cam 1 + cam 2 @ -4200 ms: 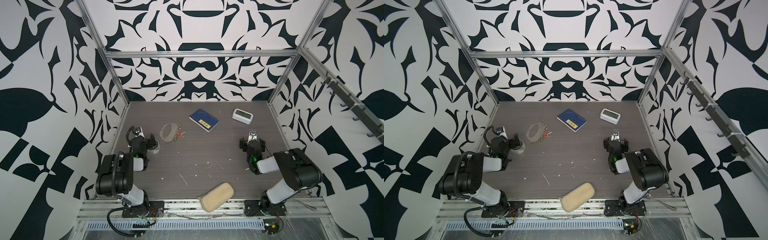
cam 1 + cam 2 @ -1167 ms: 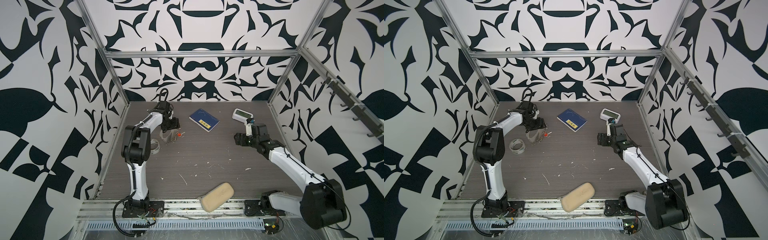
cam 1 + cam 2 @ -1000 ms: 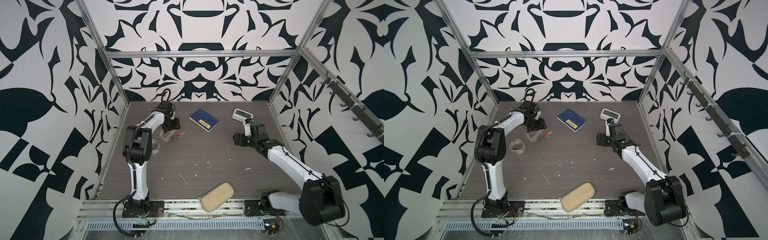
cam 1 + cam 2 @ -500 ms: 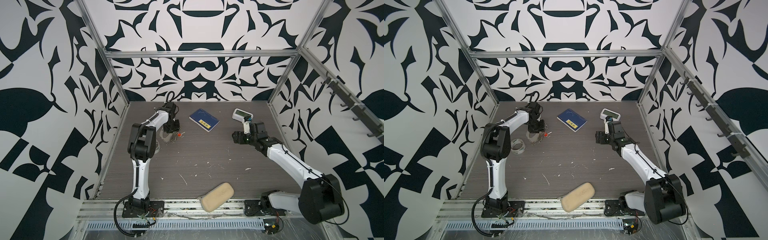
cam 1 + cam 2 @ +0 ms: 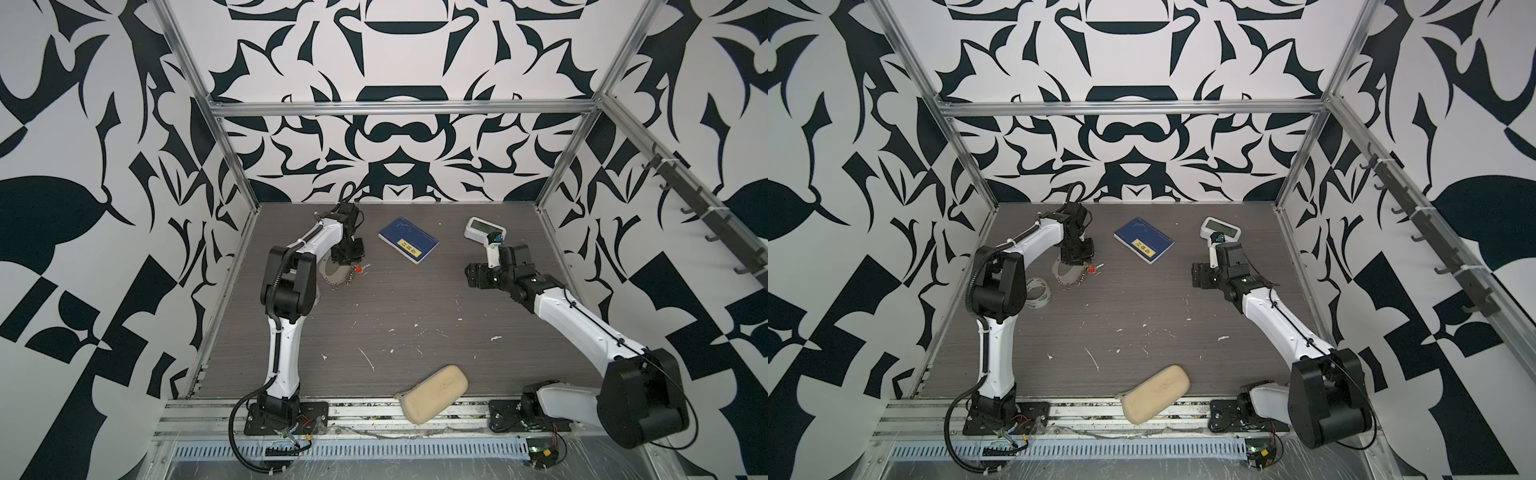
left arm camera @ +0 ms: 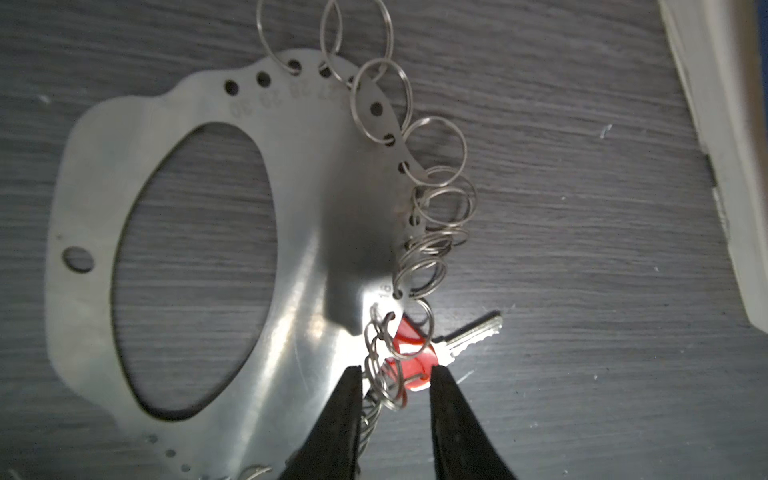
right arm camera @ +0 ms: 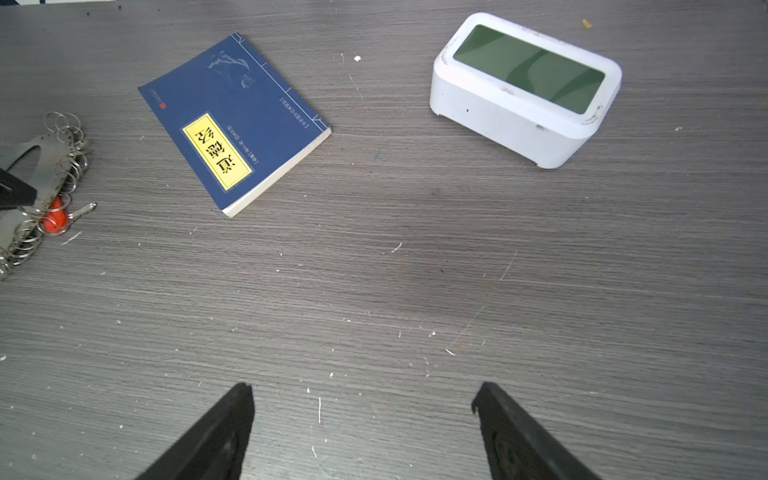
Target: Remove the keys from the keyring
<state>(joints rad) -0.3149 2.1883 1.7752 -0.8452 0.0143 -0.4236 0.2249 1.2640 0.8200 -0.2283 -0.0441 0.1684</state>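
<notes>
Both top views are bright and evenly lit from overhead — the grey table carries only faint, soft shadows under the arms, and nothing there is burnt out. The left wrist view is harsher: a white glare washes out the flat metal keyring beside the keys, with a dark shadow lying on the metal just next to it. The black left tool sits close to the lens, soft-edged. The right wrist view is even and sharp across the table, its wood grain bending toward the edges — only the right tool is blurred, and the clock screen shows pale reflected streaks.
</notes>
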